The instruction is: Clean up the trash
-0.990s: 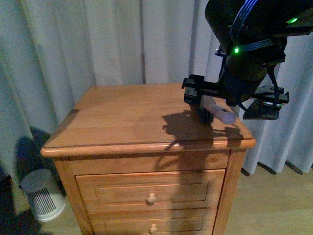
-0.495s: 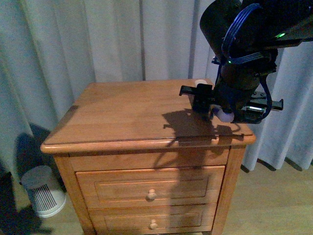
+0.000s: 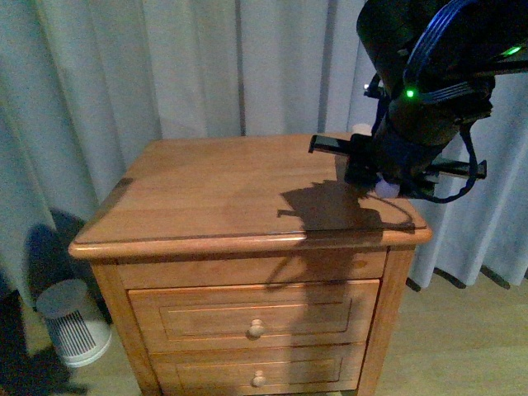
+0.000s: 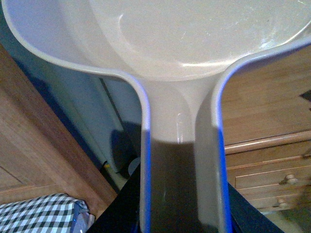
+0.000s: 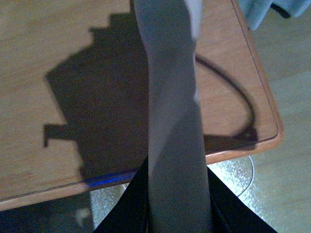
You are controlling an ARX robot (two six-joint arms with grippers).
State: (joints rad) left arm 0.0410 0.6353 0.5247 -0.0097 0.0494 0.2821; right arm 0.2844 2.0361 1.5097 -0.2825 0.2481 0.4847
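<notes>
No trash shows: the small pale blob [image 3: 360,129] at the back right of the nightstand [image 3: 231,190] top, tucked against the right arm, is the other end of the tool in your right gripper. The nightstand is warm, smooth-grained wood with a rounded lip and knobbed drawers, set before pleated grey curtains [image 3: 165,66]. Your right gripper [image 5: 177,208] is clenched around a flat, smooth grey tool handle [image 5: 172,97] that crosses the arm's hard shadow on the wood. The front view adds that handle's rounded pale end near the front right corner, which the right wrist view does not show. Your left gripper [image 4: 182,213] grasps the channelled stem of a glossy, pale plastic dustpan [image 4: 194,34], its wide scoop filling the view. Only this wrist view shows the checked cloth [image 4: 39,213]; only the front view shows the ribbed white floor appliance [image 3: 73,323] whole.
</notes>
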